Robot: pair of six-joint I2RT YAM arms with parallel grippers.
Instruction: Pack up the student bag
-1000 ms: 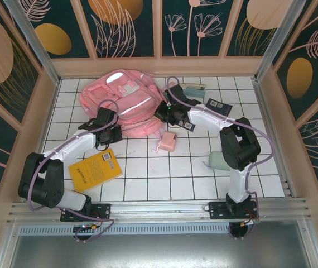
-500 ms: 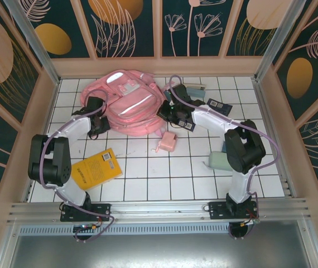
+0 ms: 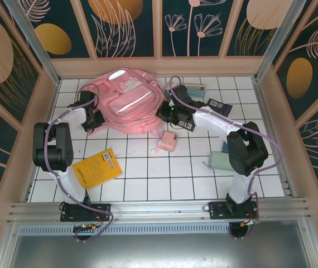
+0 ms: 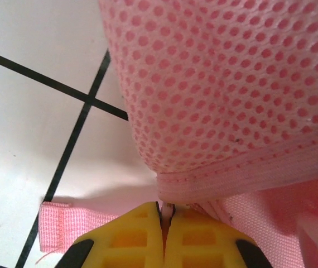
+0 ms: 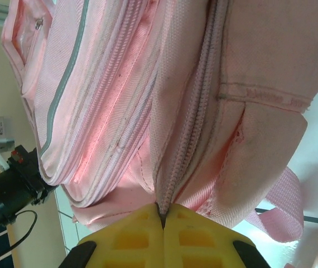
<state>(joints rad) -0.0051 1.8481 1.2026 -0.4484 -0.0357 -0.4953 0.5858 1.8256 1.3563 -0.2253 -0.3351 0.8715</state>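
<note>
The student bag (image 3: 126, 103) lay at the far middle of the tiled table (image 3: 148, 181), front pockets and pale stripe facing up, and stood between the two arms.

The left gripper (image 3: 95, 119) was at the bag's left edge. In the left wrist view its yellow fingertips (image 4: 142, 237) were clenched together, with the stitched hem of the pink mesh panel (image 4: 231, 84) meeting the tips. A thin sliver of pink showed in the seam between the pads. How much fabric was caught there could not be made out. A loose strap end (image 4: 64, 223) lay flat on the tile beside the left finger.

The right gripper (image 3: 163, 110) was at the bag's right edge. In the right wrist view its fingertips (image 5: 187, 237) were likewise pressed closed, pinching the bag at the line of a zip (image 5: 189, 128) that ran up from the tips. The zip pull was not seen.

A small pink box (image 3: 168, 142) sat just in front of the bag. A yellow book (image 3: 96, 169) lay near the left arm's base. A pale green item (image 3: 217, 161) was partly covered by the right arm and could not be identified. Dark flat items (image 3: 217, 104) and a greyish one (image 3: 194, 90) lay beyond the right arm, too small to identify.
</note>
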